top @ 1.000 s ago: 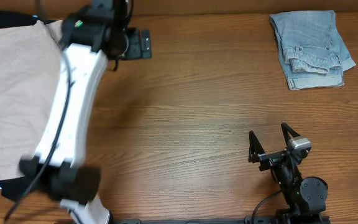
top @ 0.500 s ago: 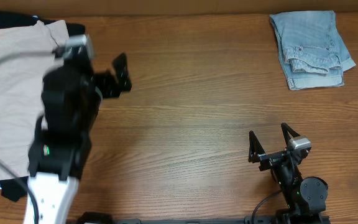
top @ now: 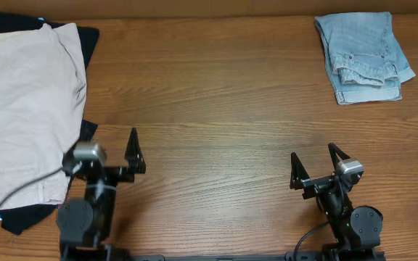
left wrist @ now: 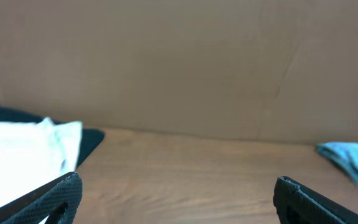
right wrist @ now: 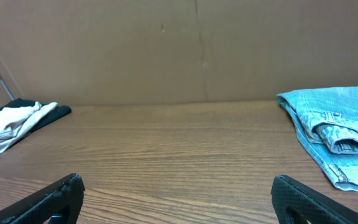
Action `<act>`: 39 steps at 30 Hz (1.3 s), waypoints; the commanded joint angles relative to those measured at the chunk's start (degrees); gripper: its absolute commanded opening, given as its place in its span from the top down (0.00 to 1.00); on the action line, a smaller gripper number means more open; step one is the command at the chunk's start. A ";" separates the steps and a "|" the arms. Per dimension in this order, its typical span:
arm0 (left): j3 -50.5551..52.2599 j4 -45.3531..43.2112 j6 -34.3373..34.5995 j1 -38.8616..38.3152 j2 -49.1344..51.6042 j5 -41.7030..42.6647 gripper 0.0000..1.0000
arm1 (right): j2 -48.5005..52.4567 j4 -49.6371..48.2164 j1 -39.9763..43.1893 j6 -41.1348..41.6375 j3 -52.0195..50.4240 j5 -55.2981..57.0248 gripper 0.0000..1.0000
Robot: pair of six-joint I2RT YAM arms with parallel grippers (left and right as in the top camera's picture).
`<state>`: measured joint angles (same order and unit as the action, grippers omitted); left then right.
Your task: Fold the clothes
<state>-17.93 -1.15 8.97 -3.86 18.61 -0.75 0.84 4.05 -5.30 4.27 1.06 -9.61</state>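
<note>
Over on the left edge of the desk [top: 216, 109] a pair of beige khaki shorts [top: 24, 109] lies spread on top of a black garment [top: 85, 43] that peeks out at the top and bottom. Just beside that heap the left hand [top: 115, 156] is moving well above the desk near the front edge, fingers spread wide and empty. Across the bare wood, the right hand [top: 316, 165] is parked, spread and holding nothing. Far right, at the back corner, the denim shorts [top: 361, 56] rest in a compact folded stack, well apart from both hands. Denim like that looks soft but fairly thick and weighty, so it should hold a crease and not slide much; a hem or waistband edge seems the surest place to pinch. No containers anywhere that I can see.
</note>
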 commanded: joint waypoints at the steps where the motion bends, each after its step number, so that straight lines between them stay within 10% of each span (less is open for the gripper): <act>1: 5.90 0.02 -1.36 1.27 -6.95 -0.74 0.00 | -0.66 -0.31 -0.26 0.24 -0.59 0.59 0.00; 39: 17.62 5.51 -0.20 1.31 -18.36 -0.74 0.00 | -0.66 -0.31 -0.26 0.24 -0.59 0.59 0.00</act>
<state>-0.51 4.54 8.84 -2.94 0.91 -1.13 0.84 4.05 -5.30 4.27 1.06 -9.61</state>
